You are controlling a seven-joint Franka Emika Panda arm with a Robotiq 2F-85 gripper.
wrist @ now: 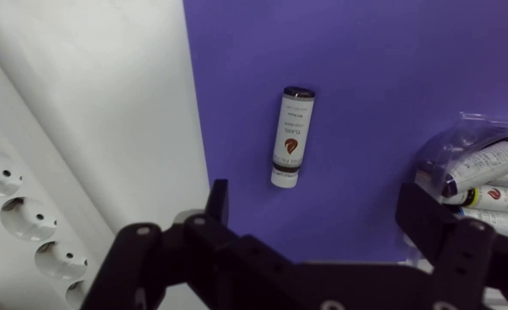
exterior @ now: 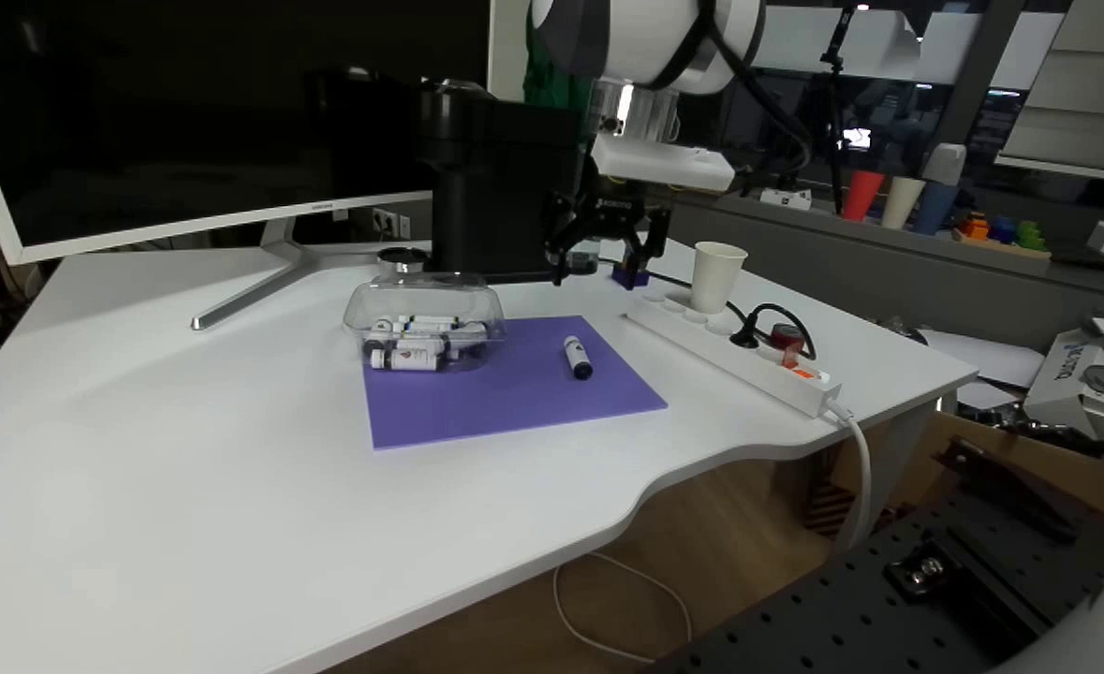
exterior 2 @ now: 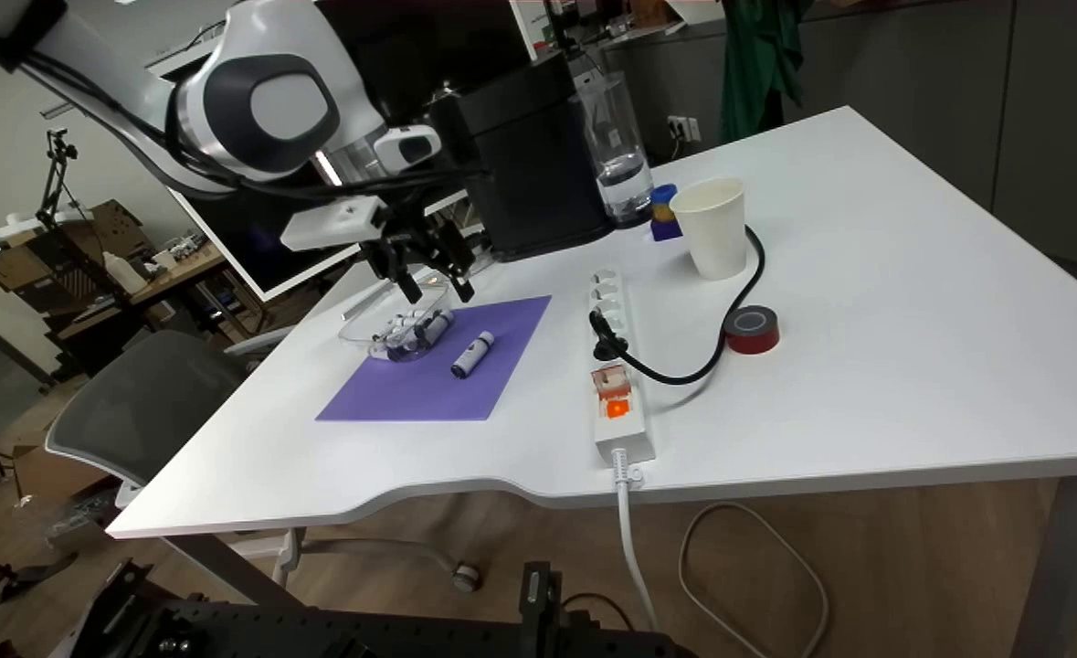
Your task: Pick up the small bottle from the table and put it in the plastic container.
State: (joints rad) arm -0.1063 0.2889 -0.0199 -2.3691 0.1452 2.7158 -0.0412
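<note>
The small bottle point(wrist: 293, 133), white-labelled with a dark base and a white cap, lies on its side on a purple sheet; in an exterior view the bottle point(exterior: 578, 358) rests apart from the container. Beside it on that sheet stands the clear plastic container point(exterior: 420, 296), holding several similar bottles; in the wrist view the container point(wrist: 462, 125) is partly behind a finger. Both rest on the white table point(exterior: 196, 487). My gripper point(exterior 2: 438, 292) hangs above the sheet, open and with nothing between its fingers. In the wrist view the bottle's cap points toward my gripper point(wrist: 314, 189).
A white power strip point(exterior: 729, 356) with a plugged black cable lies near the sheet point(exterior: 505, 393). Close by are a paper cup point(exterior 2: 713, 228) and a red tape roll point(exterior 2: 752, 331). Behind stand a tall black box point(exterior: 505, 178), a clear vessel point(exterior 2: 620, 174) and a monitor point(exterior: 186, 122).
</note>
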